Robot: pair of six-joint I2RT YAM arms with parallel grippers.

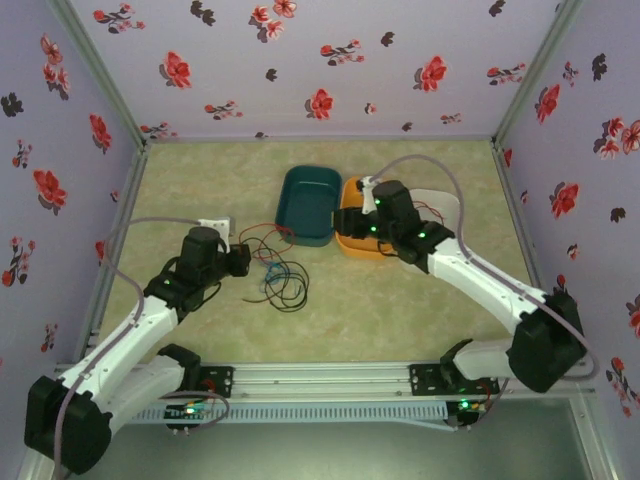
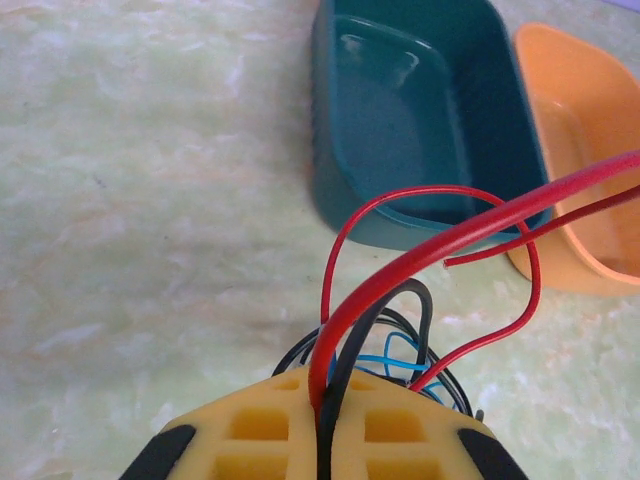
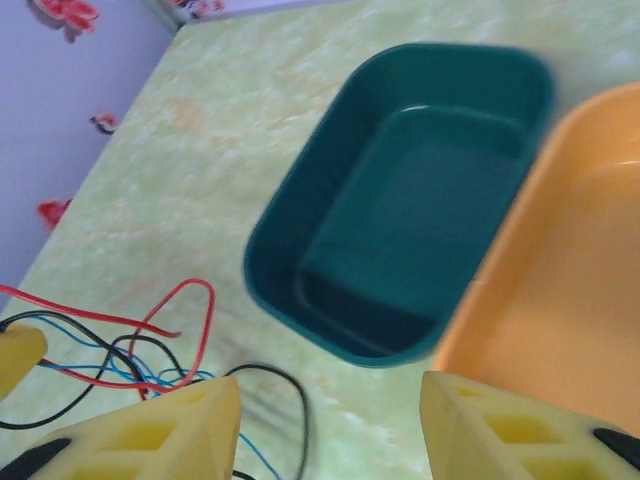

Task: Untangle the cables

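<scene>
Left wrist view: left tool point(image 2: 320, 440) clenched on thin red and black wire cables point(image 2: 420, 262), which the released right tool point(image 3: 330, 405) should tease apart slowly.

Shown in red, black and blue, thin flexible cables point(image 1: 275, 270) are set against a marbled pale green-beige tabletop point(image 1: 200, 180). At one o'clock a dark teal rectangular plastic tray point(image 1: 310, 205) is seen, and at two o'clock an orange plastic tray point(image 1: 350, 240). Lilac walls point(image 1: 230, 50) are patterned with red and black flowers.
</scene>
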